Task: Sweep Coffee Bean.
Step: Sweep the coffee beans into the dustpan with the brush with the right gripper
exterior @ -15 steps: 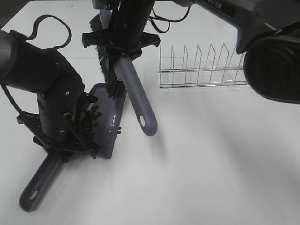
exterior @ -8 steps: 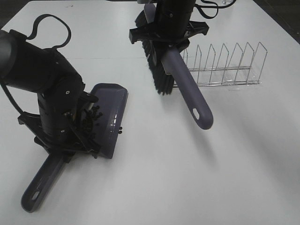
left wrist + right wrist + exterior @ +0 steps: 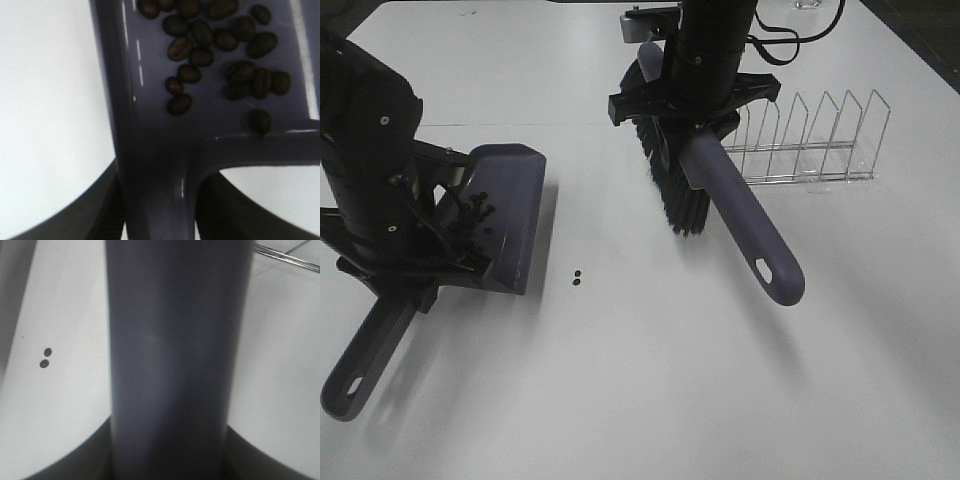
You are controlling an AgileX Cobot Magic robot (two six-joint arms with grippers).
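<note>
My left gripper is shut on the handle of the purple dustpan, which it holds at the left. Several coffee beans lie inside the pan, seen close up in the left wrist view. Two loose coffee beans lie on the white table just right of the pan's lip; they also show in the right wrist view. My right gripper is shut on the purple brush, held above the table with its black bristles pointing down. The brush handle fills the right wrist view.
A wire dish rack stands on the table at the back right, just beside the brush. The white table stretches across the front and right.
My left gripper has moved the dustpan left and up, leaving two beans on the table. My right gripper has carried the brush right, away from the pan.
</note>
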